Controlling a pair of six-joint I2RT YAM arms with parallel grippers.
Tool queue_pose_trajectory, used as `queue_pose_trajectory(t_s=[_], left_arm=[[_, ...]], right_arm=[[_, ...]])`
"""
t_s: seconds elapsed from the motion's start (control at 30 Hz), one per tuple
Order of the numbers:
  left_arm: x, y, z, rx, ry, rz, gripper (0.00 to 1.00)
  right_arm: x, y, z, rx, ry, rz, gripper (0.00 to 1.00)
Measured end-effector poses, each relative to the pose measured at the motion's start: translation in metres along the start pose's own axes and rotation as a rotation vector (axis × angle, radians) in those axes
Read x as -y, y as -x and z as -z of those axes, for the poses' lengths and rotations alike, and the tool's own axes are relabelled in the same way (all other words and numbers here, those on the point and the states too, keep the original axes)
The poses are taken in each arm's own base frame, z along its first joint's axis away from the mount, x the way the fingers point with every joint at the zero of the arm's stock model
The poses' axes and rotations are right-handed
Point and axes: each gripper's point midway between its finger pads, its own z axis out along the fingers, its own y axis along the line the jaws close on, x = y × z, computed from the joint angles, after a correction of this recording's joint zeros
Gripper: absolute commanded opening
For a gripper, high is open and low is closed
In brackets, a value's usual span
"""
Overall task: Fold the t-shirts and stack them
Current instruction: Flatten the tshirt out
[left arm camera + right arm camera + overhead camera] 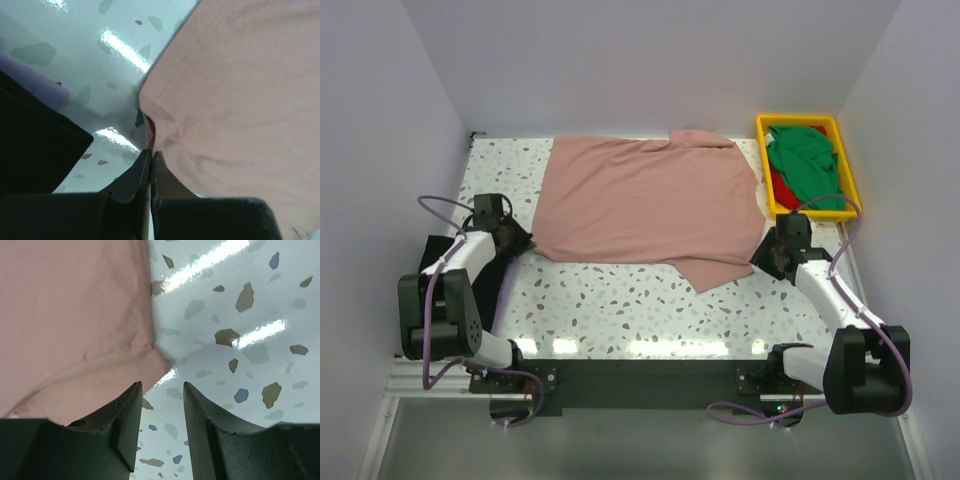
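The dusty pink t-shirt (645,200) lies spread flat across the middle of the speckled table. My left gripper (525,243) is at its near-left corner. In the left wrist view the gripper (151,153) is shut, with the puckered hem of the pink t-shirt (235,100) pinched at its tips. My right gripper (767,256) is at the shirt's near-right edge. In the right wrist view it (161,386) is open and empty, low over the table, with the pink t-shirt's corner (75,325) just ahead of the left finger. The black t-shirt (496,283) lies under my left arm.
A yellow tray (798,119) at the back right holds the green t-shirt (806,160) on top of the red one (781,189). Black cloth (35,145) and a purple cloth (32,77) lie left of my left gripper. White walls enclose the table.
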Motion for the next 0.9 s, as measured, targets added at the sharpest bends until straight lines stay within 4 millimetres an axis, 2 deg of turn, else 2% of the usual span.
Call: queue_pose_trajectory(t_s=[0.17,0.43,0.57,0.6,0.7,0.8,0.9], left_arm=[[0.000,-0.006,-0.007,-0.034,-0.003,0.000,0.01],[0.001,-0.007,-0.007,-0.043,-0.011,-0.001,0.01],[0.002,-0.007,-0.007,-0.045,-0.015,-0.001,0.00],[0.002,-0.007,-0.007,-0.045,-0.015,-0.001,0.00],[0.002,-0.007,-0.007,-0.045,-0.015,-0.005,0.00],[0.001,-0.008,-0.007,-0.045,-0.015,-0.009,0.00],[0.001,-0.008,-0.007,-0.045,-0.014,-0.016,0.00]], right_arm=[[0.010,-0.023,-0.014,-0.080,-0.039,-0.005,0.38],[0.009,-0.028,-0.035,-0.105,-0.049,-0.023,0.38],[0.007,-0.028,-0.041,-0.096,-0.043,-0.031,0.21],[0.007,-0.028,-0.042,-0.095,-0.043,-0.036,0.13],[0.007,-0.029,-0.043,-0.087,-0.038,-0.043,0.00],[0.009,-0.031,-0.034,-0.074,-0.027,-0.052,0.00],[0.008,-0.029,-0.015,-0.044,0.012,-0.058,0.00]])
